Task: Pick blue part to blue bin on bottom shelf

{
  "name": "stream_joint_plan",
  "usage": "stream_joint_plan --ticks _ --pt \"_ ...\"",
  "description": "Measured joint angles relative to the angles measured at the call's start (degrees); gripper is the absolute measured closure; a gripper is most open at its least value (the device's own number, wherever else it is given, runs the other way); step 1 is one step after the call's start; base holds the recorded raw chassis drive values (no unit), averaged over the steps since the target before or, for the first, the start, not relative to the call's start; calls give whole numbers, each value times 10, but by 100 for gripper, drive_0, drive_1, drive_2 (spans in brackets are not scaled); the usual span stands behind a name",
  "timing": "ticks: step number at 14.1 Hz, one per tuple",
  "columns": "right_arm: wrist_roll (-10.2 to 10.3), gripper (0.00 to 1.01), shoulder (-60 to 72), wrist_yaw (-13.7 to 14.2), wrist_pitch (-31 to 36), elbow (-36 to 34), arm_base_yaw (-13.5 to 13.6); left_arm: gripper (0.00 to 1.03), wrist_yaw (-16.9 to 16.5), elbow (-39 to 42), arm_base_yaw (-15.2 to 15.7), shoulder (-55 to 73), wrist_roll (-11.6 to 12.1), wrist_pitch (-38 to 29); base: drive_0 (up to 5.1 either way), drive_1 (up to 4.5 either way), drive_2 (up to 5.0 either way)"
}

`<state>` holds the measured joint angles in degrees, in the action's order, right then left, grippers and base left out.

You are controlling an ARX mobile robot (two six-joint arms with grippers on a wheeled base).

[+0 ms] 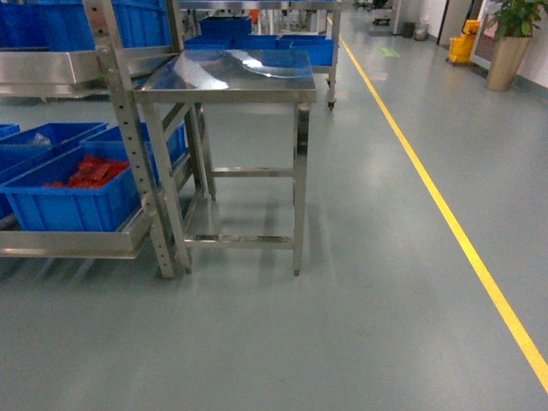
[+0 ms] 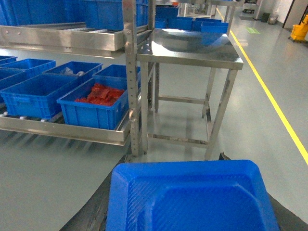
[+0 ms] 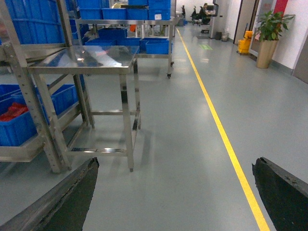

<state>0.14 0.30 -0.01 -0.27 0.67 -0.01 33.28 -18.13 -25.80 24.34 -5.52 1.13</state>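
Bottom shelf cut off left; blue part in left gripper.

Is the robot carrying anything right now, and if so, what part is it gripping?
The right tool is open and empty. A blue tray-like piece fills the left wrist view, and it is gripped by the left tool.
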Motion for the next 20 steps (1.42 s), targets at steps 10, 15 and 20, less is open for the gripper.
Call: stream_joint_plan --ticks 10,15,20 --pt "0 3 0 0 -1 0 0 60 0 0 0 0 0 0 -10 413 -432" --pt "0 3 0 0 1 0 0 60 0 0 0 0 0 0 -7 416 -429" --pt "0 3 0 0 1 0 0 60 0 0 0 0 0 0 -5 418 -428"
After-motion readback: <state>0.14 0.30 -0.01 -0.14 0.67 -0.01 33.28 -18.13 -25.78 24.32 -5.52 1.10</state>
